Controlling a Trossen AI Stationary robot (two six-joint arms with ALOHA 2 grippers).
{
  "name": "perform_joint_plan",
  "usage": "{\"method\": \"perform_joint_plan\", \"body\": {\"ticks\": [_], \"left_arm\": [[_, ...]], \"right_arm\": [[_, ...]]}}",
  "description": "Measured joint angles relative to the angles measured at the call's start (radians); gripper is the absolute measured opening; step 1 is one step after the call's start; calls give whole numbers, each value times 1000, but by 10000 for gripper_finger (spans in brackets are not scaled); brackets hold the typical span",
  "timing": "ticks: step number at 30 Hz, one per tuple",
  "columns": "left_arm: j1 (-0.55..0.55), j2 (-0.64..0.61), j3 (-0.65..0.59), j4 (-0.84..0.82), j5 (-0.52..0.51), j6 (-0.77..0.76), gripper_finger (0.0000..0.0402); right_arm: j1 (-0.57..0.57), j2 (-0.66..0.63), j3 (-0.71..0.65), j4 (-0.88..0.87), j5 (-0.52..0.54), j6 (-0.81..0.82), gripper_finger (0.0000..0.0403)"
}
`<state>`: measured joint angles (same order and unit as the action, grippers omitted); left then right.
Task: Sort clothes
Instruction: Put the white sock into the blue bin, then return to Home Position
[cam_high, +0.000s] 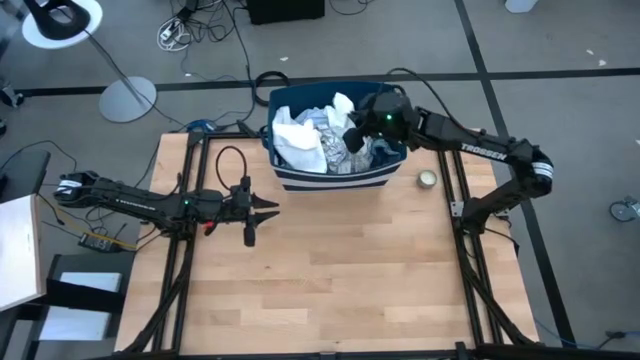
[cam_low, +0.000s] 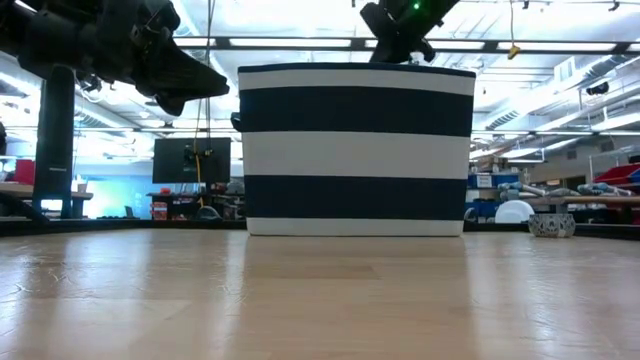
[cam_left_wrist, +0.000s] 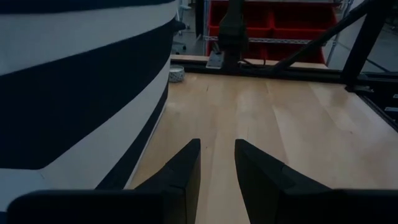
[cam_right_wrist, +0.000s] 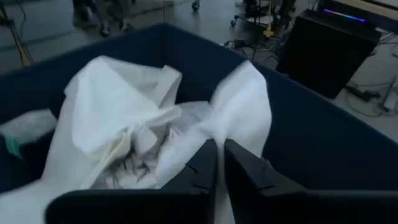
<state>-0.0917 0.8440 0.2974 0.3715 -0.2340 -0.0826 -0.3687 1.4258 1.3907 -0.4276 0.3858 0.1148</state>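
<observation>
The clothes (cam_high: 300, 140) are seen heaped inside the striped bin (cam_high: 330, 180), which is set at the far middle of the bench (cam_high: 330, 280). White cloth (cam_right_wrist: 124, 118) is piled uppermost, with grey-white print pieces beside it in the high view. The right claw (cam_right_wrist: 220, 163) is positioned over the bin's right half, directly above the pile; its fingers (cam_right_wrist: 245, 168) are shown nearly closed, with only a thin gap between them, and their tips are placed against a raised fold of the white cloth. Whether that fold is pinched cannot be told. The left claw (cam_high: 268, 208) is held above the bare bench, in front of the bin's left corner and clear of it; its fingers (cam_left_wrist: 183, 171) are parted a little and nothing is gripped between them. A small round dish (cam_high: 427, 179) is located on the bench just beside the bin's right side.
</observation>
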Motion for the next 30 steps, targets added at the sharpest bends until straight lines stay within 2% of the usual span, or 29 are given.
{"method": "perform_joint_plan", "body": {"ticks": [3, 9, 13, 23, 26, 30], "left_arm": [[0, 0, 0, -8, 0, 0, 103], [0, 0, 0, -2, 0, 0, 103], [0, 0, 0, -1, 0, 0, 104], [0, -3, 0, 15, 0, -3, 104], [0, -26, 0, 26, -1, -7, 104], [0, -94, 0, -38, -1, -6, 104]], "right_arm": [[-16, -9, 1, 17, -52, 20, 61], [-5, -96, 2, -13, -66, 35, 130], [29, -173, 2, -72, -82, 74, 156], [191, -354, 2, -377, -249, 250, 163], [245, -381, 2, -471, -289, 277, 163], [318, -398, 2, -597, -305, 351, 163]]}}
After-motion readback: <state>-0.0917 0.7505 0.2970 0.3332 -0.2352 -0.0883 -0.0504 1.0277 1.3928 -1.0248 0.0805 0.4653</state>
